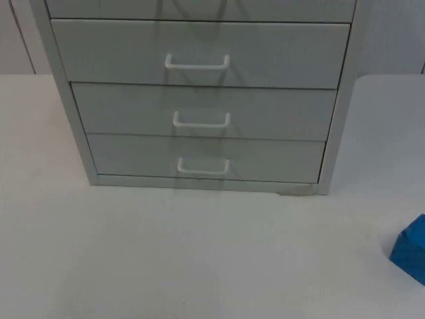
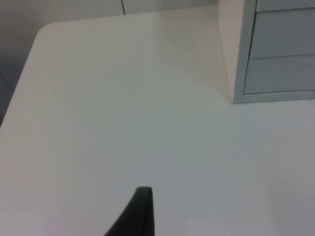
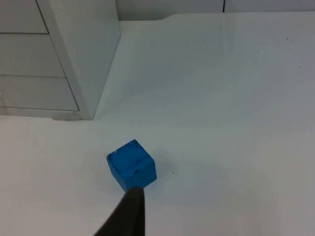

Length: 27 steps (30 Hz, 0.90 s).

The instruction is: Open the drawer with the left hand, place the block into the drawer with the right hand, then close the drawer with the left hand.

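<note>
A grey drawer cabinet (image 1: 199,100) stands at the back of the white table, with all its drawers shut. Each drawer front carries a white handle: upper (image 1: 197,63), middle (image 1: 202,120), lowest (image 1: 203,167). A blue block (image 1: 410,250) lies on the table, out to the right of the cabinet and nearer the front. In the right wrist view the blue block (image 3: 131,164) sits just ahead of my right gripper (image 3: 132,211), apart from the cabinet's corner (image 3: 83,64). My left gripper (image 2: 140,211) hangs over bare table left of the cabinet (image 2: 268,54).
The white table top (image 1: 199,252) spreads wide in front of the cabinet and on both its sides. Its rounded far-left corner (image 2: 47,30) shows in the left wrist view. A grey partition wall (image 3: 167,7) closes off the back.
</note>
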Each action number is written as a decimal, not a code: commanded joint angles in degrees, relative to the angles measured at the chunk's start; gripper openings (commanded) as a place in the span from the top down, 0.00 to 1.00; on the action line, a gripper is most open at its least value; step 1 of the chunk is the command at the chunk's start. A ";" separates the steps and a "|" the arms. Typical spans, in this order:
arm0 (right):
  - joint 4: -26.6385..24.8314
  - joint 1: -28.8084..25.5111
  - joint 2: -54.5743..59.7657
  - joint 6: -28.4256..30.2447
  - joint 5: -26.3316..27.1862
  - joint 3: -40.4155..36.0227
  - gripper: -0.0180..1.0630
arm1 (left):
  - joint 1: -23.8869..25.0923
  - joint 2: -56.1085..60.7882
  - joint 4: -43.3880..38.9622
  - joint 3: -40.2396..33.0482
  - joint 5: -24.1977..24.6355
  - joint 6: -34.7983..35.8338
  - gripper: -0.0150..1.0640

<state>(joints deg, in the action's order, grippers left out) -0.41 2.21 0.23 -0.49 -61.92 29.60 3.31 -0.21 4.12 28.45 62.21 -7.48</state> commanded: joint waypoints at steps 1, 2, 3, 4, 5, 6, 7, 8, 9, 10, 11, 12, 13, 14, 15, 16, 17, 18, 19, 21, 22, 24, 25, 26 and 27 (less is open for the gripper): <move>-0.02 -0.47 0.23 0.04 0.38 0.81 0.01 | -0.33 -0.79 -0.28 -0.12 -0.49 0.85 0.01; -0.23 -0.47 2.26 0.04 0.64 1.99 0.01 | -0.33 -2.61 -0.28 -0.12 -0.71 2.48 0.01; -0.23 -0.47 2.26 0.04 0.64 1.99 0.01 | -0.33 -2.61 -0.28 -0.12 -0.71 2.48 0.01; -0.36 -0.47 4.10 0.04 1.04 2.77 0.01 | -0.33 -4.02 -0.16 -0.12 -0.70 3.29 0.01; -0.36 -0.47 6.18 -0.10 1.60 3.74 0.01 | -0.33 -5.90 -0.16 -0.12 -0.70 3.72 0.01; -0.36 -0.47 8.43 -0.18 2.43 4.79 0.01 | -0.33 -8.44 -0.16 -0.02 -0.82 3.92 0.01; -0.36 -0.47 10.41 -0.18 3.29 5.40 0.01 | -0.33 -10.34 -0.16 0.38 -1.00 4.10 0.01; -0.36 -0.47 10.41 -0.18 3.29 5.40 0.01 | -0.33 -10.34 -0.16 0.38 -1.00 4.10 0.01; -0.36 -0.47 12.87 -0.18 4.15 5.76 0.01 | -0.33 -12.78 -0.16 0.98 -1.71 4.68 0.01; -0.36 -0.47 15.44 -0.18 5.05 6.26 0.01 | -0.33 -15.22 -0.04 1.79 -2.35 4.90 0.01; -0.36 -0.47 17.62 -0.18 5.89 6.59 0.01 | -0.33 -17.25 -0.04 2.65 -3.25 4.90 0.01; -0.36 -0.47 20.28 -0.18 6.96 6.62 0.01 | -0.33 -19.72 -0.04 3.31 -4.42 4.90 0.01; -0.36 -0.47 22.84 -0.18 7.80 6.62 0.01 | -0.33 -21.77 -0.27 3.91 -5.33 4.90 0.01; -0.36 -0.47 22.84 -0.18 7.80 6.62 0.01 | -0.33 -21.77 -0.27 3.91 -5.33 4.90 0.01; -0.36 -0.47 25.00 -0.18 8.57 6.62 0.01 | -0.33 -24.28 -0.39 4.46 -6.31 4.90 0.01; -0.36 -0.47 27.49 -0.18 9.09 6.62 0.01 | -0.33 -26.78 -0.39 4.91 -7.16 4.90 0.01; -0.36 -0.47 29.86 -0.18 9.40 6.62 0.01 | -0.33 -28.89 -0.39 5.06 -7.79 4.90 0.01; -0.15 -0.47 32.15 -0.18 9.80 6.62 0.01 | -0.33 -31.30 -0.27 5.30 -8.14 4.90 0.01; -0.06 -0.47 33.98 -0.18 10.21 6.62 0.01 | -0.33 -33.77 -0.27 5.44 -8.62 4.90 0.01; 0.41 -0.47 36.12 -0.18 10.63 6.62 0.01 | -0.33 -36.05 -0.27 5.48 -9.22 4.90 0.01; 0.41 -0.47 38.08 -0.18 10.87 6.62 0.01 | -0.33 -37.89 -0.27 5.48 -9.94 4.90 0.01; 0.41 -0.47 41.45 -0.18 11.40 6.62 0.01 | -0.33 -41.80 -0.27 5.48 -11.75 4.90 0.01; 0.41 -0.47 41.45 -0.18 11.40 6.62 0.01 | -0.33 -41.80 -0.27 5.48 -11.75 4.90 0.01; 0.41 -0.47 43.81 -0.18 11.51 6.62 0.01 | -0.33 -44.00 -0.27 5.48 -12.31 4.90 0.01; 0.41 -0.47 44.55 -0.18 11.51 6.62 0.01 | -0.33 -44.68 -0.27 5.48 -12.63 4.90 0.01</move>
<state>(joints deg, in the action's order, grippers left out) -0.47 2.21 44.01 -0.49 -51.14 35.91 3.31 -44.25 4.12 33.53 50.69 -3.00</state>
